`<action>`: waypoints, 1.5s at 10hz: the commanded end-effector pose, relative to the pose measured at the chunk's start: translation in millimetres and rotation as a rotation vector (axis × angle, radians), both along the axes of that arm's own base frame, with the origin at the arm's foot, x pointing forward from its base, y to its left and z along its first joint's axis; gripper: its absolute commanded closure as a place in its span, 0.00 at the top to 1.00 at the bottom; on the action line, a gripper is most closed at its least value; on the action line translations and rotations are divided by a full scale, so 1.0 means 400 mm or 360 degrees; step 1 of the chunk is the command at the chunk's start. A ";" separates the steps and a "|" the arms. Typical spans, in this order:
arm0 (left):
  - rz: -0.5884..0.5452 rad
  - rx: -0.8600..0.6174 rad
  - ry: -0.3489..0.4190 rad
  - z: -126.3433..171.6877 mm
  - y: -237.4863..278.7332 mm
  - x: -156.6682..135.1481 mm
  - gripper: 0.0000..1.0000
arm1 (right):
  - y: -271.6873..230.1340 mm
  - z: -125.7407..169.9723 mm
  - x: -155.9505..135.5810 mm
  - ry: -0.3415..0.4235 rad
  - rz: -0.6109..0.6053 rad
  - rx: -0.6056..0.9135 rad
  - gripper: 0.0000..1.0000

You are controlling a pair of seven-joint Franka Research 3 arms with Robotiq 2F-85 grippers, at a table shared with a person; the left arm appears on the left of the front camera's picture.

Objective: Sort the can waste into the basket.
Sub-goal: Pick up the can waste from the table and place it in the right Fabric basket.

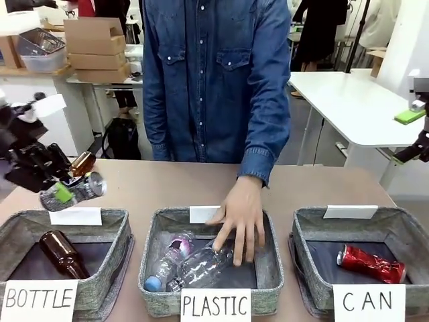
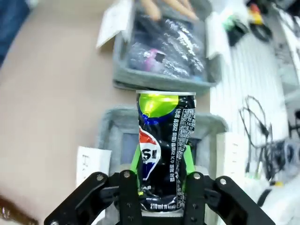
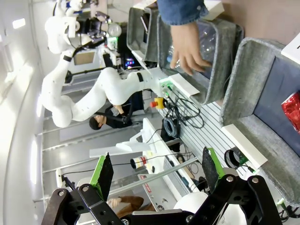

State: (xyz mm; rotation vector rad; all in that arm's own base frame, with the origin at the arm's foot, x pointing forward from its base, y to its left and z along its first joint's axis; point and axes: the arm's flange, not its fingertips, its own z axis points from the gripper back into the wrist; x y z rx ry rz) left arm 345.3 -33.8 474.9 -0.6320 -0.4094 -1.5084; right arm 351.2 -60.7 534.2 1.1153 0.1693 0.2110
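Note:
My left gripper [image 1: 67, 194] is shut on the black-and-silver can [image 1: 88, 186] with yellow-blue print, held on its side in the air above the BOTTLE basket [image 1: 110, 258]. In the left wrist view the can [image 2: 164, 136] stands between the green pads [image 2: 188, 161], over a grey basket [image 2: 110, 124]. The shiny red dented can [image 1: 371, 263] lies in the grey CAN basket [image 1: 315, 228] at the right. My right gripper [image 3: 157, 173] is open and holds nothing, off the table's right side, with the CAN basket [image 3: 248, 65] and red can [image 3: 293, 110] ahead of it.
A person in a denim shirt stands at the far side with a hand [image 1: 240, 221] in the middle PLASTIC basket [image 1: 271, 268], on clear bottles [image 1: 198, 265]. One brown glass bottle [image 1: 60, 253] lies in the BOTTLE basket, another [image 1: 82, 163] shows behind my left gripper.

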 end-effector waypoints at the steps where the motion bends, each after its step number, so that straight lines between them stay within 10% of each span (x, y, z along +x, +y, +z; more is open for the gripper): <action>1: 0.0185 0.0030 0.0039 0.005 -0.016 0.026 0.00 | -0.003 0.001 -0.006 -0.0020 0.0025 -0.0002 1.00; 4: 0.0185 0.0030 0.0039 0.005 -0.016 0.026 0.00 | -0.003 0.001 -0.006 -0.0020 0.0025 -0.0002 1.00; 5: 0.0107 0.0030 0.0023 -0.003 0.000 0.017 0.37 | 0.000 0.000 0.000 0.0000 0.0000 0.0000 1.00; 8: -0.0529 -0.0286 0.0034 0.064 -0.475 0.007 0.37 | -0.177 0.145 -0.089 -0.0170 -0.0172 -0.0422 1.00; 10: -0.0861 -0.0061 0.0025 0.116 -0.782 -0.096 0.37 | -0.378 0.156 -0.220 -0.0278 -0.0558 -0.0817 1.00; 12: -0.0557 0.0019 0.0158 0.145 -1.088 -0.162 0.37 | -0.492 0.108 -0.323 -0.0306 -0.0853 -0.0766 1.00; 13: -0.0485 0.0081 0.0203 0.156 -1.208 -0.178 0.37 | -0.420 0.192 -0.267 -0.0276 -0.0536 -0.0774 1.00; 15: -0.0171 0.0205 -0.0085 0.147 -1.398 -0.150 0.37 | -0.420 0.192 -0.267 -0.0276 -0.0536 -0.0774 1.00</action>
